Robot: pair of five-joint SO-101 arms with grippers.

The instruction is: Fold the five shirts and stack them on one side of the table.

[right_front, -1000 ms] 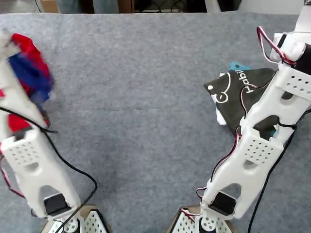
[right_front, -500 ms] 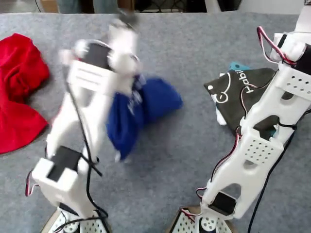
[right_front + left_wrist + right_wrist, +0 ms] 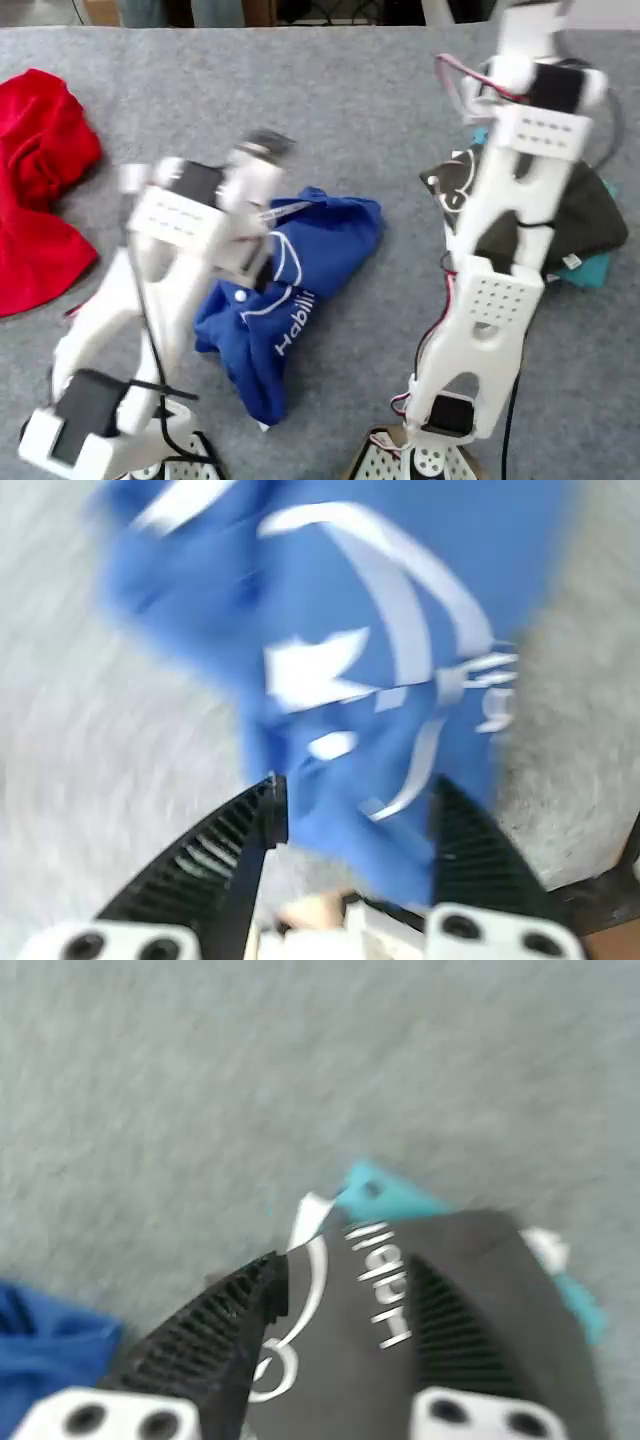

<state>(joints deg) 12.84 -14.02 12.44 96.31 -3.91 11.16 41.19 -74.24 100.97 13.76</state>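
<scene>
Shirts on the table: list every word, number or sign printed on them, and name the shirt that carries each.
Blue shirt: white lettering beside a white curved logo, cut off by folds; not readable whole.
Dark shirt: white lettering and a curved logo, blurred; not readable.
Red shirt: no print shows.

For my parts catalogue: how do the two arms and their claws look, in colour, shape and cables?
The left arm and right arm are white shells with hole-dotted panels and black motors; red and black cables follow them. The left claw and right claw are black and ribbed, on white bases.
</scene>
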